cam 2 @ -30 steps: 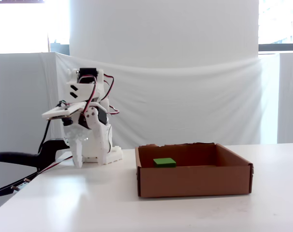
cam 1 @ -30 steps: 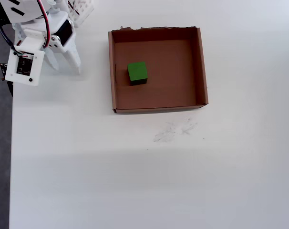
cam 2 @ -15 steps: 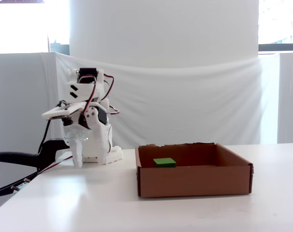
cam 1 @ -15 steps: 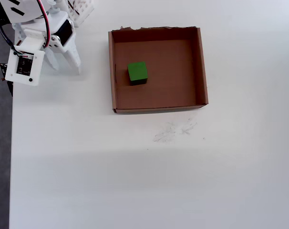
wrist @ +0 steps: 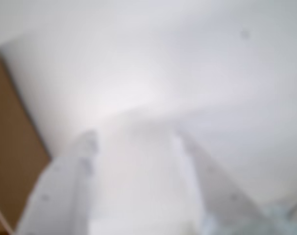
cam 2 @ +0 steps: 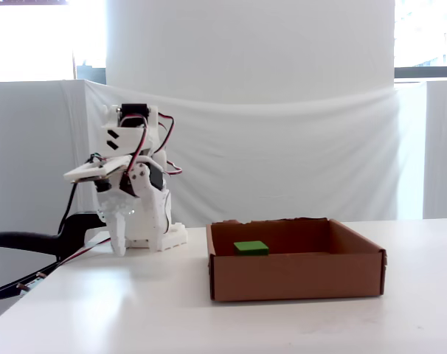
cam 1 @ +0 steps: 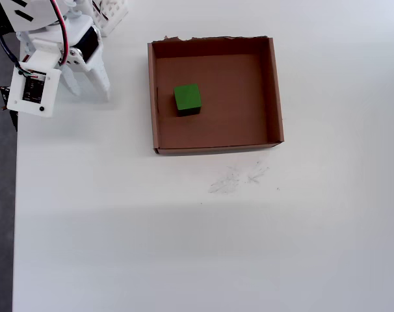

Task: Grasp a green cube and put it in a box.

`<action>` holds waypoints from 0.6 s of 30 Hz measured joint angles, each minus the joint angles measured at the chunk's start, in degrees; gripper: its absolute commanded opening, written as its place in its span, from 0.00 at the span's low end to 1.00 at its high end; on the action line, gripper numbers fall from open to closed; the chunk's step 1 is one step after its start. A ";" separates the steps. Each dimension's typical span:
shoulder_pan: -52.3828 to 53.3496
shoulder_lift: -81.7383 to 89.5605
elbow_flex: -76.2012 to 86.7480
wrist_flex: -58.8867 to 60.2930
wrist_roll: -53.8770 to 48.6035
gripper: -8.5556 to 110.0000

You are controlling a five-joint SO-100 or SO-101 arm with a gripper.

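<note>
In the overhead view the green cube (cam 1: pixel 187 99) sits on the floor of the box (cam 1: pixel 272 91), toward the nine o'clock wall and not touching it. The claw (cam 1: pixel 88 88) hangs over the white bench (cam 1: pixel 184 234) well out at nine o'clock from the box, fingers (wrist: pixel 60 191) spread apart and holding nothing, tips just above the surface.

Bright, backlit — wrist view blurred

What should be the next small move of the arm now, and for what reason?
Probably none, beyond staying parked. The green cube already lies inside the box, near its left wall in the overhead view, and the claw is open, empty and folded back beside the box.
</note>
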 measured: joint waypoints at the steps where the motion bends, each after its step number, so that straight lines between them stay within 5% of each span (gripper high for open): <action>1: 0.00 0.00 0.00 0.00 0.00 0.25; 18: 0.00 0.00 0.00 0.00 0.35 0.25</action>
